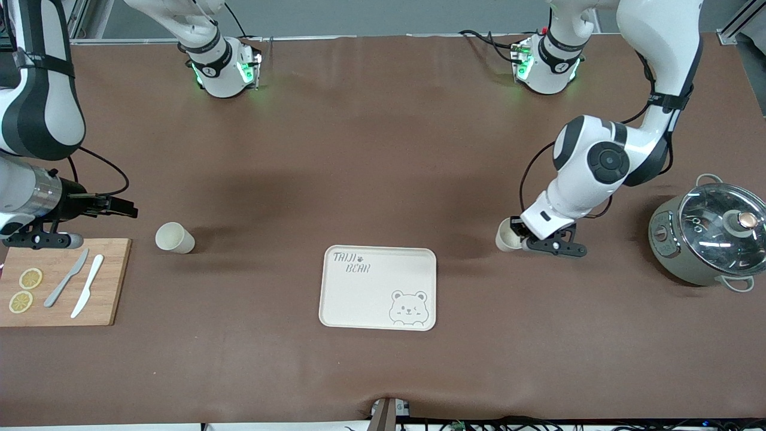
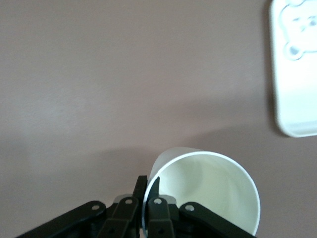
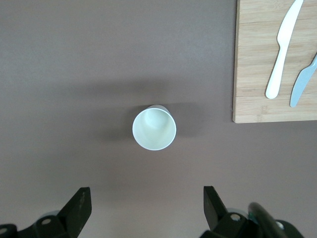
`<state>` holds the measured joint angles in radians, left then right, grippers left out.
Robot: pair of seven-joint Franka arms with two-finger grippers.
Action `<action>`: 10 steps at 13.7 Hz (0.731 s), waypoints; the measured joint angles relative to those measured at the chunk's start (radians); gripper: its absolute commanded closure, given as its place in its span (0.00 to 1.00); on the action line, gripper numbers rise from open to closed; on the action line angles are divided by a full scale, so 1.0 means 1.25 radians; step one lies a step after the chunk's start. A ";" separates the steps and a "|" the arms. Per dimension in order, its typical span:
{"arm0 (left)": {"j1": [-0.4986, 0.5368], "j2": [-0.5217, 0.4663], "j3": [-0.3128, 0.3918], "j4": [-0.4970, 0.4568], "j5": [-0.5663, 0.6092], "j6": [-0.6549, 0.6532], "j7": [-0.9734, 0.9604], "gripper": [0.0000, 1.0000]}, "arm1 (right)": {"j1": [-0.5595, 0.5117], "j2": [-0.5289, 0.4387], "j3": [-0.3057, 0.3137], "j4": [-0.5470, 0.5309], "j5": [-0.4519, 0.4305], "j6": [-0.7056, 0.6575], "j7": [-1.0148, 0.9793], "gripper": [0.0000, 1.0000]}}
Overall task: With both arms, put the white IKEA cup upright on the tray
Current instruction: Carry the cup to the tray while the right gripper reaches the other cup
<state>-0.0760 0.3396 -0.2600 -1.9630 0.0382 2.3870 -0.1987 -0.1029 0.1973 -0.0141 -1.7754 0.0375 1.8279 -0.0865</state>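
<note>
The cream tray with the grey bear face lies on the brown table, nearer to the front camera than both cups. It also shows in the left wrist view. My left gripper is shut on the rim of a white cup, one finger inside and one outside. That cup is held well above the table, beside the tray toward the left arm's end. A second white cup stands upright toward the right arm's end. My right gripper is open and empty, above the table beside that cup.
A wooden cutting board with two lemon slices, a grey knife and a white knife lies at the right arm's end. A grey pot with a glass lid stands at the left arm's end.
</note>
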 measured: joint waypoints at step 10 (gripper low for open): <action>-0.139 0.170 -0.001 0.262 0.000 -0.105 -0.167 1.00 | -0.016 0.021 -0.002 -0.034 0.000 0.061 0.000 0.00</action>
<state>-0.2503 0.5521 -0.2611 -1.6359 0.0382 2.2558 -0.4080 -0.1234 0.2231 -0.0162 -1.8176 0.0375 1.9042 -0.0865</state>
